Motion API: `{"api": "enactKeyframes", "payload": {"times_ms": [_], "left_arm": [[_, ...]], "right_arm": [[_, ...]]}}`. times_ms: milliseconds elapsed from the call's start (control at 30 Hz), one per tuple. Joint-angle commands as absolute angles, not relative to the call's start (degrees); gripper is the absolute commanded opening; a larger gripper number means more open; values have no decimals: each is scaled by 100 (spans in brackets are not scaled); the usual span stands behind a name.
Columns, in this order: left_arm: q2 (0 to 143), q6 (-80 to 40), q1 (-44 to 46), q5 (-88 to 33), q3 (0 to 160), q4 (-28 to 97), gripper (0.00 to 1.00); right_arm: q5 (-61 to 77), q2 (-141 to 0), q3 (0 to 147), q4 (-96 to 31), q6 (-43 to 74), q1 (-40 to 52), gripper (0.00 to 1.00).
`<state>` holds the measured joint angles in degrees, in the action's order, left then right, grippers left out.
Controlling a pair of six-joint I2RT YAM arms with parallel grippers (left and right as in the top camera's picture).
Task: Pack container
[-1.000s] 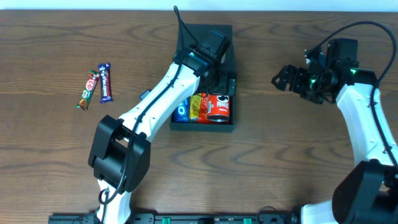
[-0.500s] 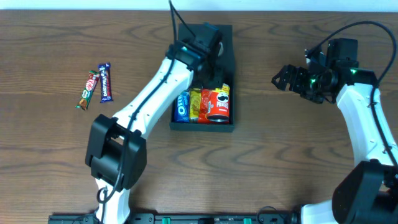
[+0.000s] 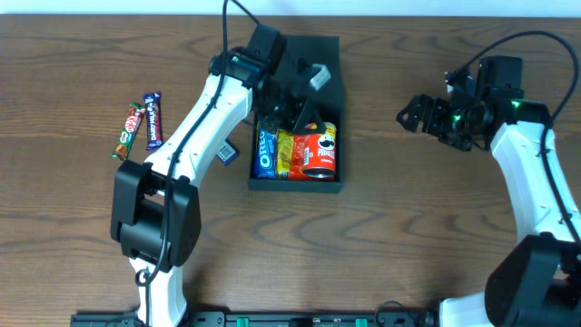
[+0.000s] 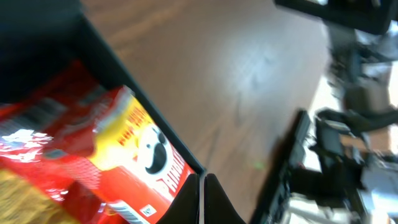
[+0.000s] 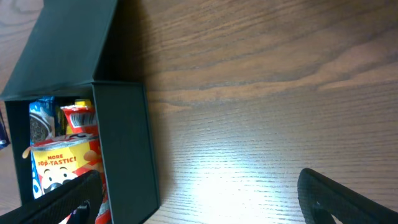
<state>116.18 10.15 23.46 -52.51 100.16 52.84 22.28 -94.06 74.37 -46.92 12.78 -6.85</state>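
Observation:
The container (image 3: 295,184) is a dark square box at mid-table, its flap lid (image 3: 322,54) lying open behind it. Inside stand a blue Oreo packet (image 3: 266,153), a yellow packet (image 3: 289,153) and a red Pringles can (image 3: 318,153). My left gripper (image 3: 304,113) hovers over the box just behind the snacks. Its jaws are shut with nothing between them. The left wrist view shows the shut gripper (image 4: 202,199) over the Pringles can (image 4: 143,155). My right gripper (image 3: 413,115) stands open to the right of the box. In the right wrist view, the right gripper (image 5: 199,199) has the container (image 5: 121,143) at its left.
Two candy bars (image 3: 134,130) (image 3: 154,121) lie on the wooden table at far left. A small dark blue packet (image 3: 227,150) lies a little way left of the box, under my left arm. The table's back edge runs just behind the lid.
My left gripper has shut from open, and it has risen a little and turned, staying over the box. The right arm has not moved.

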Motion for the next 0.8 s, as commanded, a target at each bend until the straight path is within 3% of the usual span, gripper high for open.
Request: {"api": "enactKeyframes", "payload": {"times_ms": [0, 167, 400, 767], "left_arm": [[11657, 1815, 2386, -6149, 9557, 5253, 6], [11657, 1734, 2412, -6567, 8991, 4672, 6], [11660, 1039, 2532, -5634, 8777, 4010, 6], [12156, 659, 2565, -5671, 8630, 3697, 6]], "right_arm": [[2272, -9325, 7531, -4696, 1197, -731, 99], [2281, -9325, 7531, -4698, 1223, -709, 99], [2296, -9325, 7531, -4744, 1223, -705, 99], [2294, -9325, 7531, -4735, 1221, -705, 99]]}}
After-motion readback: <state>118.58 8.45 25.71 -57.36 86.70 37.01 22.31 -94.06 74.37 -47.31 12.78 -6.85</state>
